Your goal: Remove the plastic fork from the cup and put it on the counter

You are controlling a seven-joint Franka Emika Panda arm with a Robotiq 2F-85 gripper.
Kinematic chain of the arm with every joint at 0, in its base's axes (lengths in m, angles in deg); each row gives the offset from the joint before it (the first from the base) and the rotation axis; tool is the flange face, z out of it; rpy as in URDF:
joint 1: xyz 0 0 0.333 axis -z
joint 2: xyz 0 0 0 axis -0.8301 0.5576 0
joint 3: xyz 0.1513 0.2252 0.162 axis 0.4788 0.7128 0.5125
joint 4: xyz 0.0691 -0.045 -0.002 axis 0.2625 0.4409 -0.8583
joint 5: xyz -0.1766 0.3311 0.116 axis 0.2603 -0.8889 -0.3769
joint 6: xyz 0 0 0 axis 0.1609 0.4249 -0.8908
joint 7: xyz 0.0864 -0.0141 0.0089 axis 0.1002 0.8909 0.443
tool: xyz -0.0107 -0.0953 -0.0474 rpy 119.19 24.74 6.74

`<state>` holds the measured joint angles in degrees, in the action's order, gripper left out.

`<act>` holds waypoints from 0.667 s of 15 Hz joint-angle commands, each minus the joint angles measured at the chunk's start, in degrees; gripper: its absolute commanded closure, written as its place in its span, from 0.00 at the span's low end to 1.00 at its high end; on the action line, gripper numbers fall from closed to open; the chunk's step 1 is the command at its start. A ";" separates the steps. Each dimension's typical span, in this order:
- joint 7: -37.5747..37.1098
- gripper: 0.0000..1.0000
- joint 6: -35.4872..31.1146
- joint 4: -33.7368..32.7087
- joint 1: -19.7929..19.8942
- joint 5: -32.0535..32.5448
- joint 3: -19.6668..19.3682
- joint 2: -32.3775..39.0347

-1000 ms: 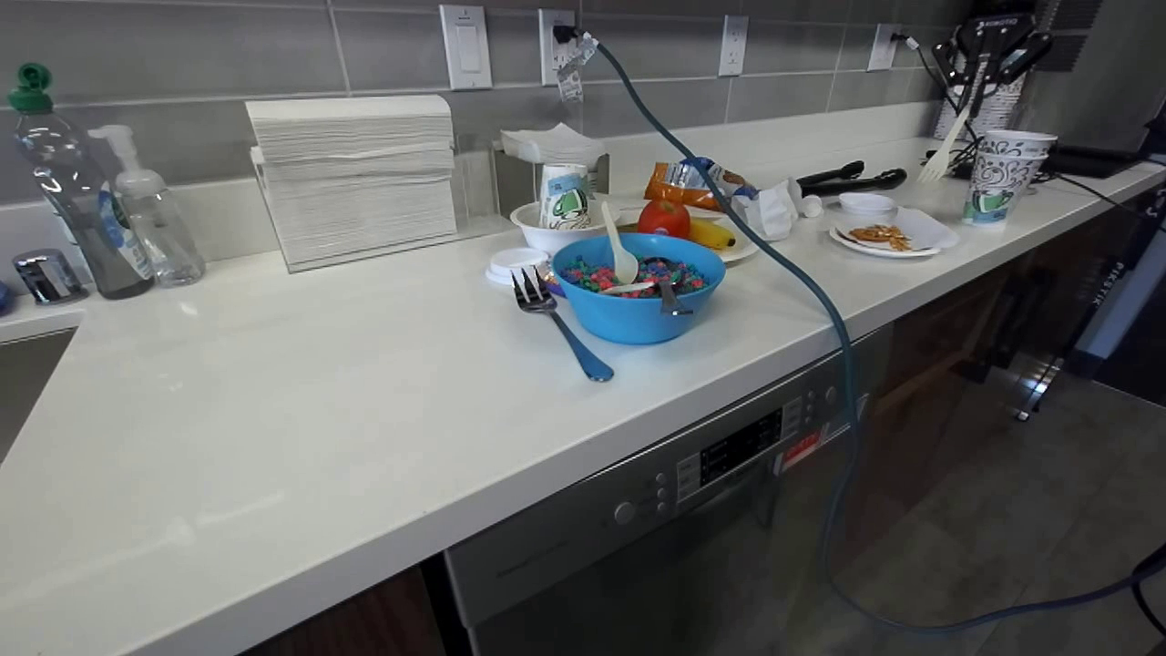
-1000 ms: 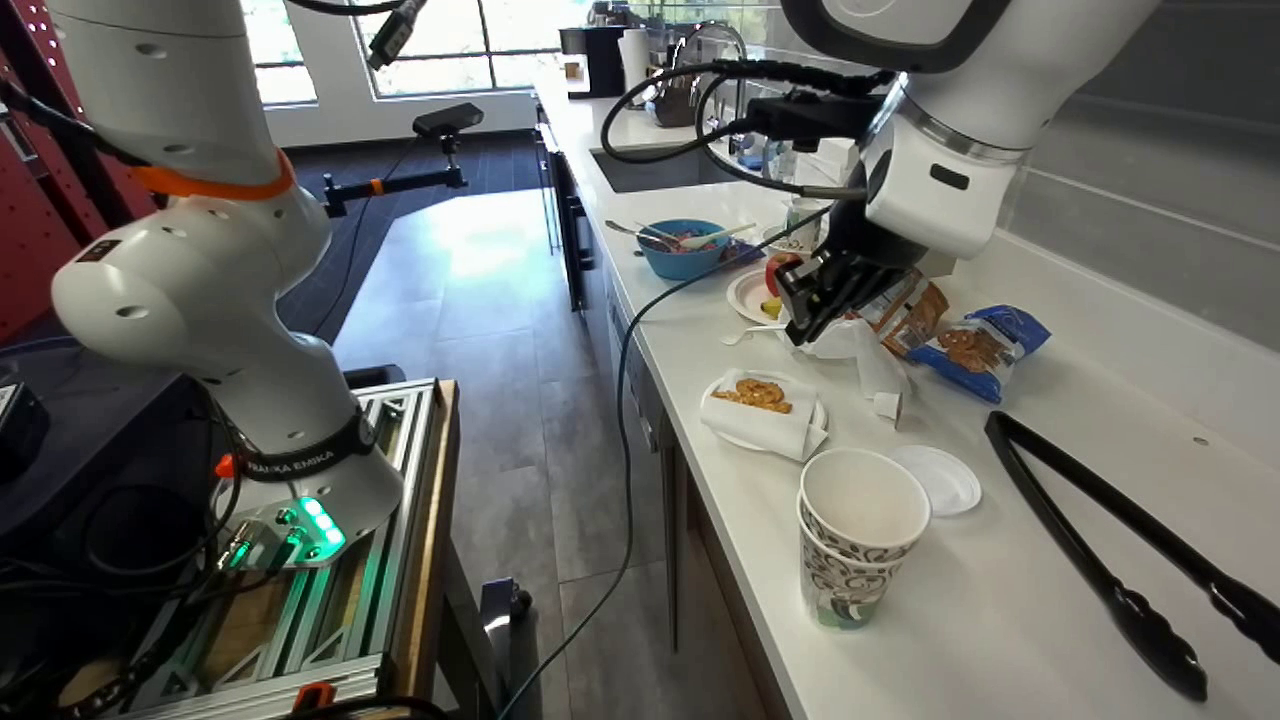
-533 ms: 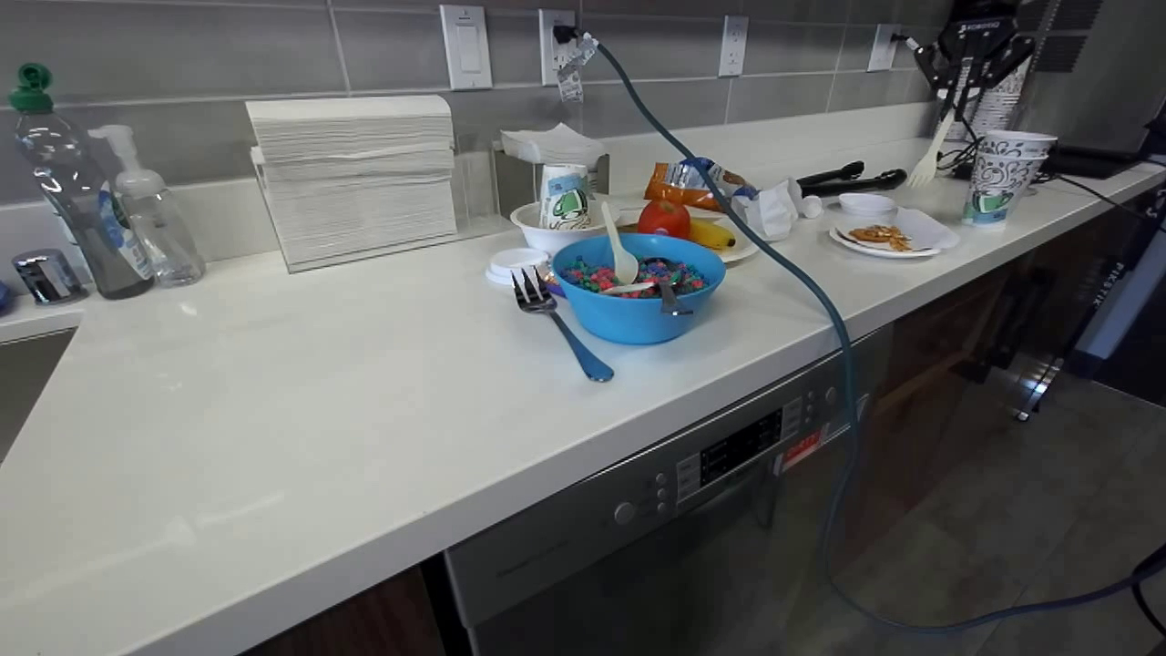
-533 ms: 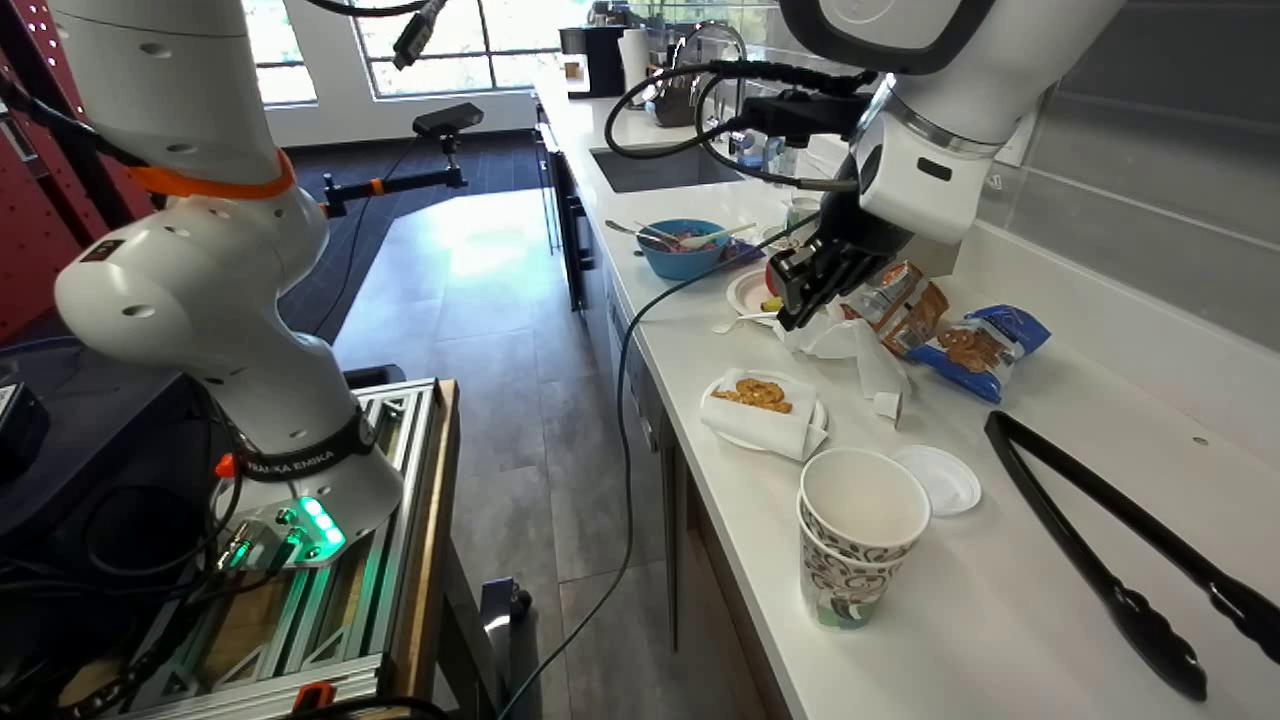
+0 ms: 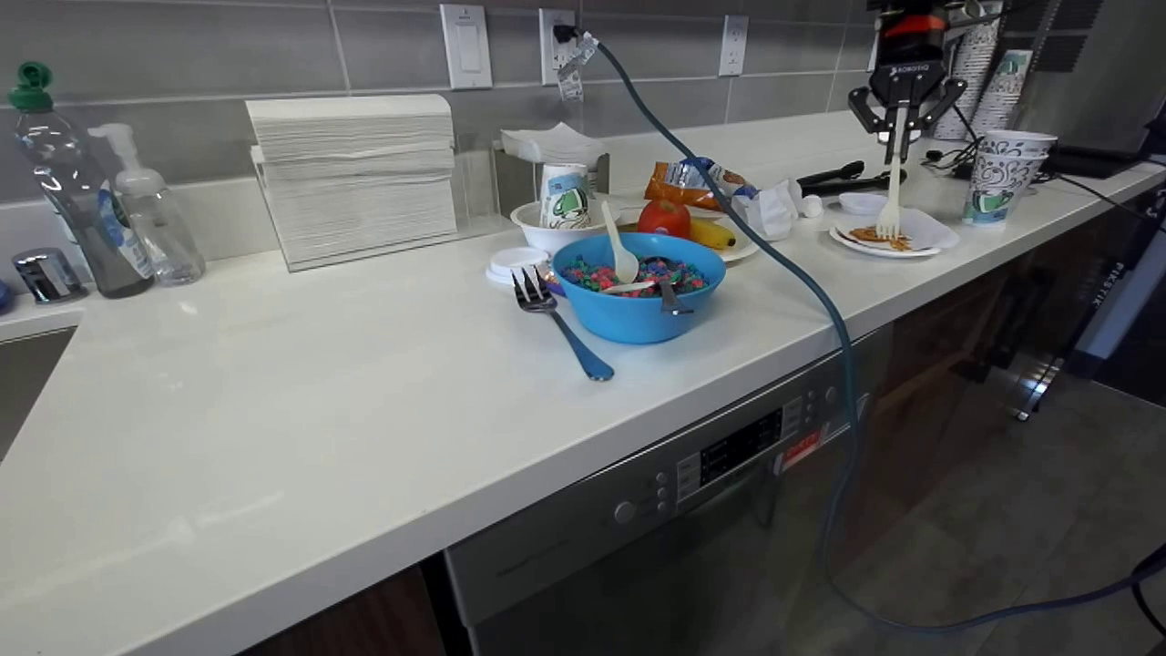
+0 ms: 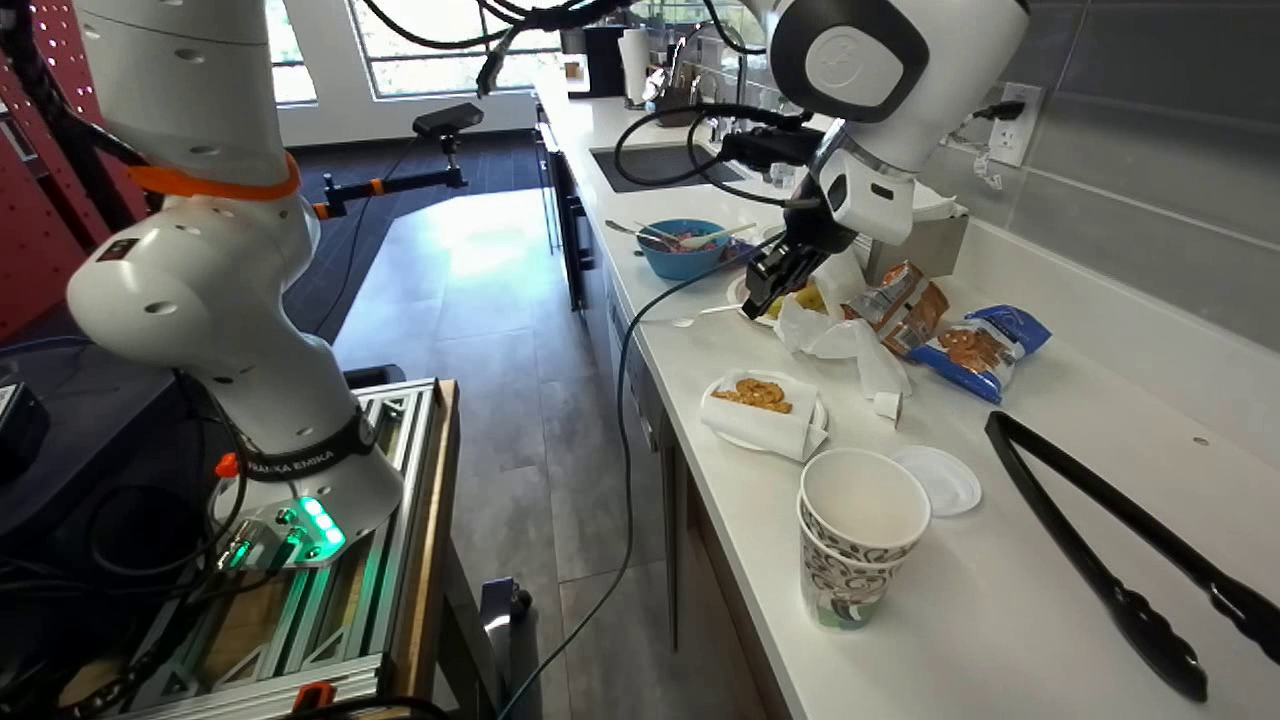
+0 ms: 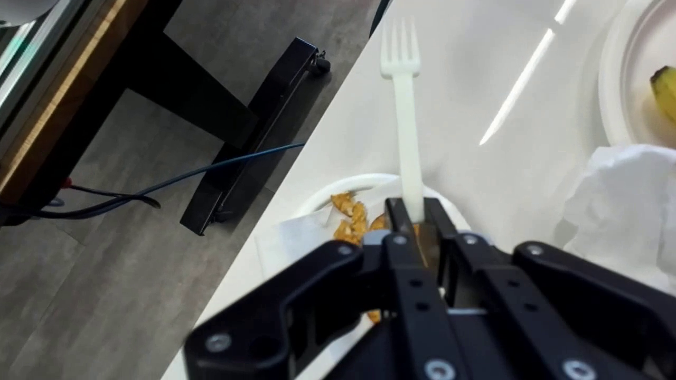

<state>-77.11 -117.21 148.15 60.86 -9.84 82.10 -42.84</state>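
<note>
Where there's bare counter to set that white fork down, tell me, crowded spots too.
Small patch: the counter between the snack plate, fruit plate and crumpled napkin. Broad patch: between the sink, paper towels and metal fork. Crowded: from the blue bowl past the apple to the orange snack bag.

White plastic fork (image 6: 708,313): handle end hidden by my black tool (image 6: 758,292), in an exterior view. Round white plate (image 7: 338,186) of golden-brown crumbled food (image 7: 359,219): partly behind my tool, wrist view. Yellow banana (image 7: 668,94): cut off there, right edge. Black rectangular display (image 5: 741,446): markings too small to read.
</note>
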 commanded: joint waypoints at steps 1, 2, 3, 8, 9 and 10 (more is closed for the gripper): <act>4.77 0.97 -4.02 0.53 -1.19 0.50 0.88 2.42; 6.00 0.97 -4.99 0.58 -1.50 0.69 1.04 3.00; 7.03 0.97 -6.38 0.48 -1.85 0.93 1.19 3.68; 9.44 0.97 -13.83 0.20 -3.34 1.15 1.57 6.07; 9.32 0.97 -15.05 0.11 -3.54 1.07 1.60 6.52; 9.36 0.97 -16.46 0.07 -3.71 0.95 1.68 6.84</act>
<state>-68.54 -129.96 148.17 57.94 -9.47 83.82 -37.09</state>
